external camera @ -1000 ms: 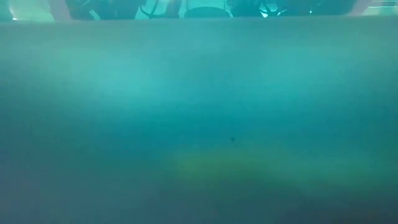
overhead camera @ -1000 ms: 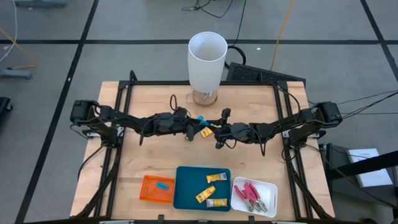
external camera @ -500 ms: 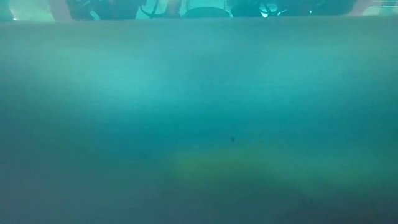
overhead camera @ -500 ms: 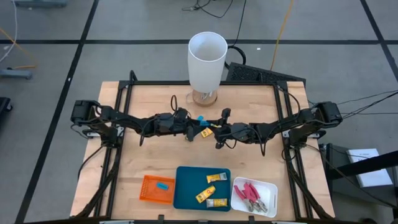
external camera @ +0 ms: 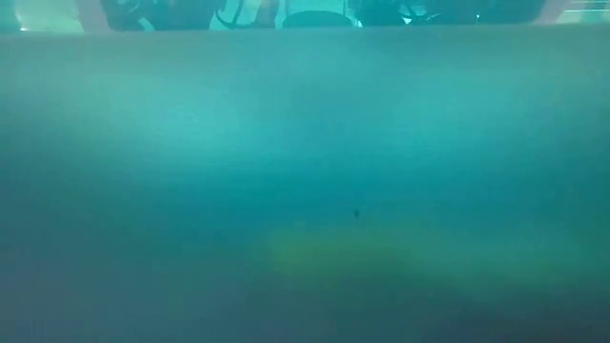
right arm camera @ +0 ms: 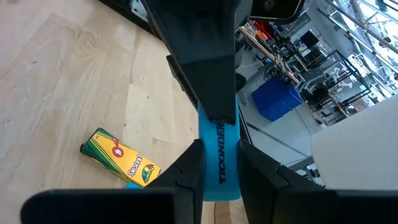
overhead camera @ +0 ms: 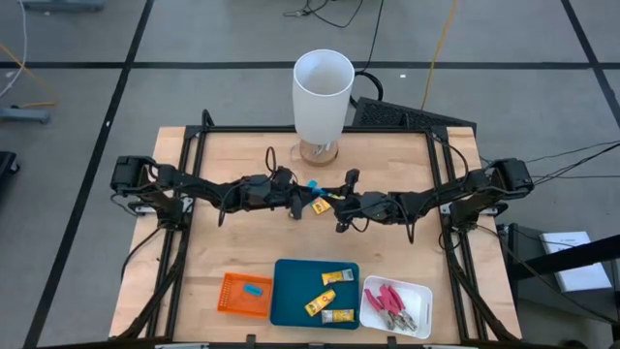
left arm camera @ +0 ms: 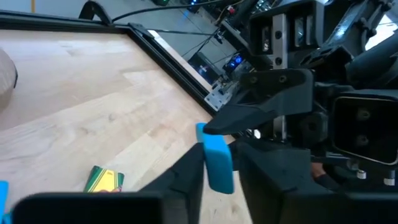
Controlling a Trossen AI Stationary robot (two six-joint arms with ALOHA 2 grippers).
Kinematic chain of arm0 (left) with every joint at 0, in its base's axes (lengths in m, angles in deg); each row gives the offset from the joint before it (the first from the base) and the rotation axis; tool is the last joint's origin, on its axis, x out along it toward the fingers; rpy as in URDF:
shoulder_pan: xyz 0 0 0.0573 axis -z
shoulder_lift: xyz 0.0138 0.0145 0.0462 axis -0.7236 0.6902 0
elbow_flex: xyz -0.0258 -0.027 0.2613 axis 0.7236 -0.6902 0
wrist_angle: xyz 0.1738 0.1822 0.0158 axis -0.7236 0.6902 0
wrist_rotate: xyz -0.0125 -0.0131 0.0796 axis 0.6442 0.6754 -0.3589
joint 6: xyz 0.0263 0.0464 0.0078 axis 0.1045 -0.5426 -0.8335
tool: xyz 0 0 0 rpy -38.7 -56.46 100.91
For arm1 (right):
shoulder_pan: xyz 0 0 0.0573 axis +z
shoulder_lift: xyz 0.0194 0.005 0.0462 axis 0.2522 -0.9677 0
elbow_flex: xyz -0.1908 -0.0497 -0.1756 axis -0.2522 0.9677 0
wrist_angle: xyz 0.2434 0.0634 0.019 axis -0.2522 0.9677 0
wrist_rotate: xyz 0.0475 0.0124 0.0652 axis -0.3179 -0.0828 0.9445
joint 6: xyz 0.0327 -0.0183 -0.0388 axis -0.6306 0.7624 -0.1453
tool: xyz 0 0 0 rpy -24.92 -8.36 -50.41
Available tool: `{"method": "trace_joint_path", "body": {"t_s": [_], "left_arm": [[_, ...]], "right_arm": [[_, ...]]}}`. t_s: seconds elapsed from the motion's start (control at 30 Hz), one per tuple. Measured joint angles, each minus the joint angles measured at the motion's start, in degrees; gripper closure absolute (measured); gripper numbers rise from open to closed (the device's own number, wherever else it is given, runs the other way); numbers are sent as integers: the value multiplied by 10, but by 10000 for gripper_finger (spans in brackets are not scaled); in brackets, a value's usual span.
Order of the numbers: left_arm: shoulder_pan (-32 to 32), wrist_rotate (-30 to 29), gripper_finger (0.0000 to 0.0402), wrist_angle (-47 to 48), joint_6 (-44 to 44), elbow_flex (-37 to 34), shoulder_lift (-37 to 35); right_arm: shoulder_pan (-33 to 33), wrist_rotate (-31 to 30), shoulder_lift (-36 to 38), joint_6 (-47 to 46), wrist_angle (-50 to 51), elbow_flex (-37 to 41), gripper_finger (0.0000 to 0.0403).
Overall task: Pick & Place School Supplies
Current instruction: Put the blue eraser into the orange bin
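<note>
My left gripper (overhead camera: 302,201) and my right gripper (overhead camera: 336,207) meet tip to tip over the middle of the table. The right one is shut and the left one is closing on one light-blue block (left arm camera: 216,163), which also shows in the right wrist view (right arm camera: 219,155) with dark lettering along it. A yellow rectangular piece with dark marks (right arm camera: 118,158) lies flat on the table under them and also shows in the high view (overhead camera: 322,206). A second light-blue bit (overhead camera: 313,185) shows beside it. My left gripper is closing on the block's end (left arm camera: 217,180) between its two fingers, coming level from the table's left. The block is lifted clear of the table. Its other end reaches into the right gripper's fingers. My right gripper pinches the block's near end (right arm camera: 219,177) between its two fingers, coming level from the table's right, fingers along the block. The block is clear of the table. The left gripper's finger (right arm camera: 205,68) covers its far end.
A tall white cylinder (overhead camera: 323,92) stands at the far edge. At the near edge stand an orange tray (overhead camera: 232,301) with a blue block, a teal tray (overhead camera: 291,301) with three yellow pieces and a white tray (overhead camera: 418,296) with red-handled tools. A teal haze fills the low view.
</note>
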Motion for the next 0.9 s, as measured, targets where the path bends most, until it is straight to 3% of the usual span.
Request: {"method": "trace_joint_path", "body": {"t_s": [0.17, 0.33, 0.53, 0.63, 0.9], "left_arm": [[0, -4, 348, 1, -10, 0, 0], [0, -4, 362, 1, -21, 0, 0], [-5, 8, 355, -4, -32, 0, 0], [-9, 12, 364, -7, -40, 0, 0], [-19, 43, 362, -7, -62, 0, -4]], "right_arm": [[0, 0, 0, 0, 0, 0, 340], [0, 0, 0, -3, 1, 0, 334], [0, -4, 0, -77, 2, 0, 272], [11, -42, 7, -132, 16, 0, 235], [28, -58, 89, -272, 184, 0, 184]]}}
